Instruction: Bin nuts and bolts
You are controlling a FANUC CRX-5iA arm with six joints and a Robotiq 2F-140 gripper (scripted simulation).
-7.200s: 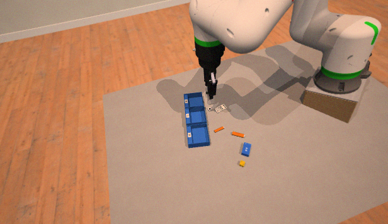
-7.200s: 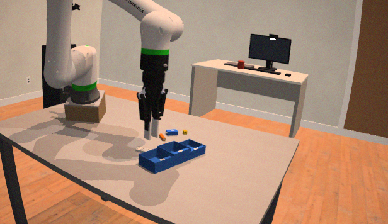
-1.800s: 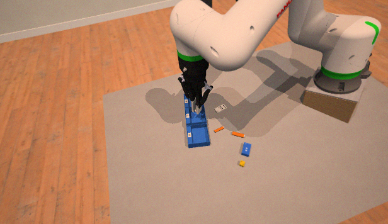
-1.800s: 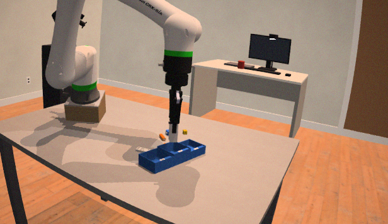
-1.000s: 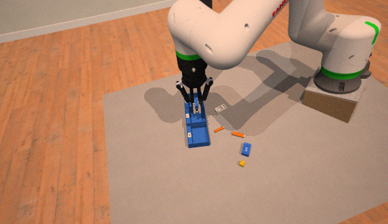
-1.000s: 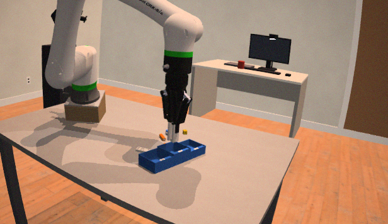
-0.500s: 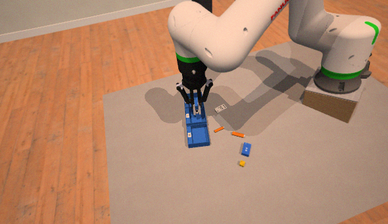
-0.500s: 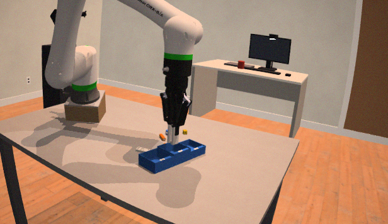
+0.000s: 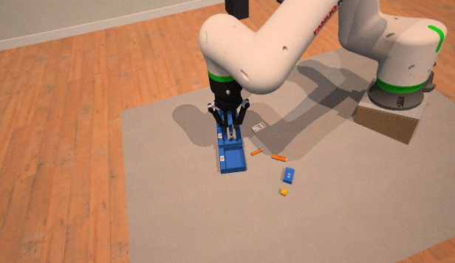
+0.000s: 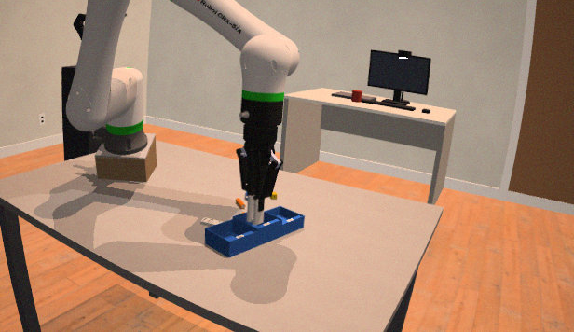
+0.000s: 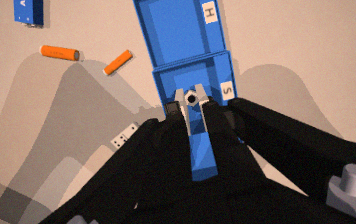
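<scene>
A blue bin (image 9: 230,148) with several compartments lies on the table. It also shows in the exterior view (image 10: 255,230). In the wrist view one compartment carries the label S (image 11: 226,90) and the neighbouring one the label H (image 11: 210,11). My gripper (image 9: 231,134) (image 10: 256,207) points straight down over the S compartment, with its fingertips close to the bin's rim. It is shut on a small grey nut (image 11: 190,97), which sits between the fingertips above the S compartment's floor.
Two orange cylinders (image 9: 256,151) (image 9: 279,157), a blue block (image 9: 289,175), a small yellow block (image 9: 284,191) and a white domino (image 9: 258,126) lie to the right of the bin. The arm's base stands on a brown box (image 9: 388,122) at the far right.
</scene>
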